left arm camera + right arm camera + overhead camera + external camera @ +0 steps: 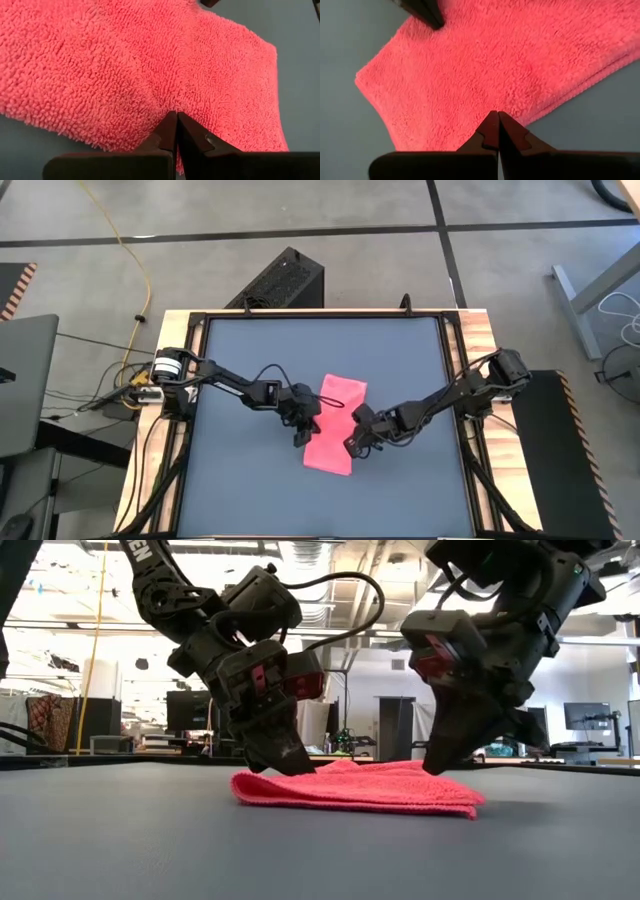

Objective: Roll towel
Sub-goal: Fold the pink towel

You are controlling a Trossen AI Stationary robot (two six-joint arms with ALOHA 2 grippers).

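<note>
Left pincer [300,432] and right pincer [352,444], both closed, press opposite long edges of the flat towel [333,426]; bare table [230,480] all around.

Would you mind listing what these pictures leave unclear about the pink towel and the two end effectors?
- Whether the closed left end effector pinches the small bright pink soft towel or only presses it: its own fingertips cover the contact in the left wrist view.
- Same for the closed right end effector, right wrist view.
- Towel's folded layers: too small in the high view.
- Towel's far edge: partly hidden behind both arms in the low view.
</note>
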